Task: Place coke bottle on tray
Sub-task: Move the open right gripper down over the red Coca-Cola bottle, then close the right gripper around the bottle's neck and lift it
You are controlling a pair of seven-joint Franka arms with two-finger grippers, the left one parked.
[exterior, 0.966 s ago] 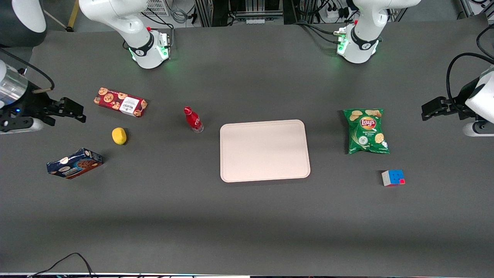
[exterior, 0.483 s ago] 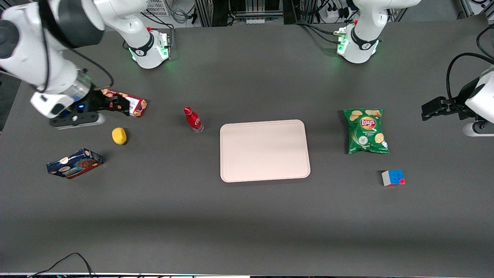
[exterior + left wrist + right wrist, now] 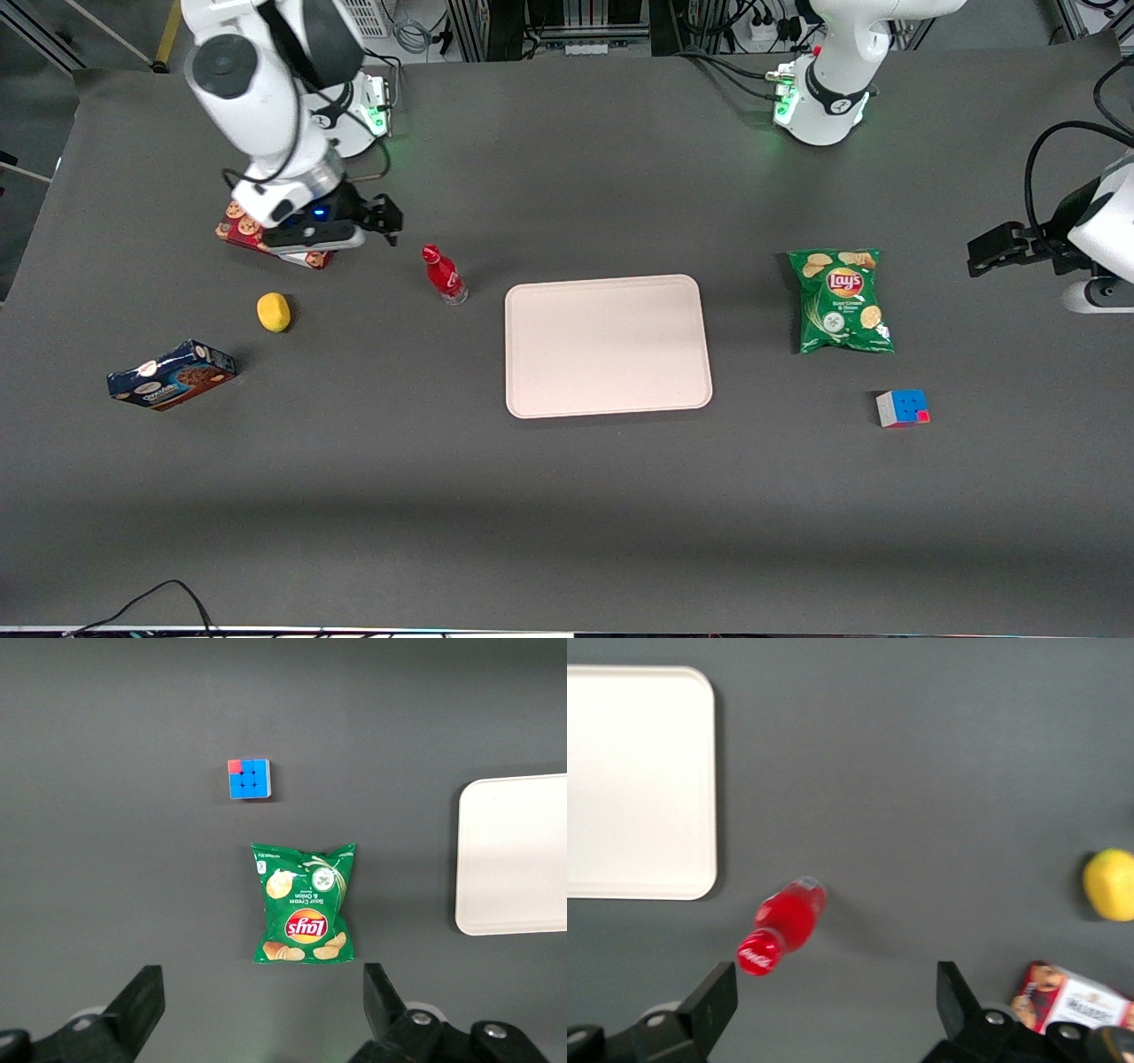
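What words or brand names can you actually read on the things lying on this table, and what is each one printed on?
"Lay's": on the green chip bag, also in the left wrist view.
White script on the coke bottle: "Coca-Cola", in the right wrist view.
White label on the red cookie box: blurred.
Blue cookie box: print unreadable.
Tray, lemon, puzzle cube: no text.
The gripper, open beside the bottle, shows none.

Two cookie boxes (image 3: pixel 276 236), one tray (image 3: pixel 608 346)

A robotics lab: arm bases (image 3: pixel 819 97) bolted to a grey table (image 3: pixel 567 496).
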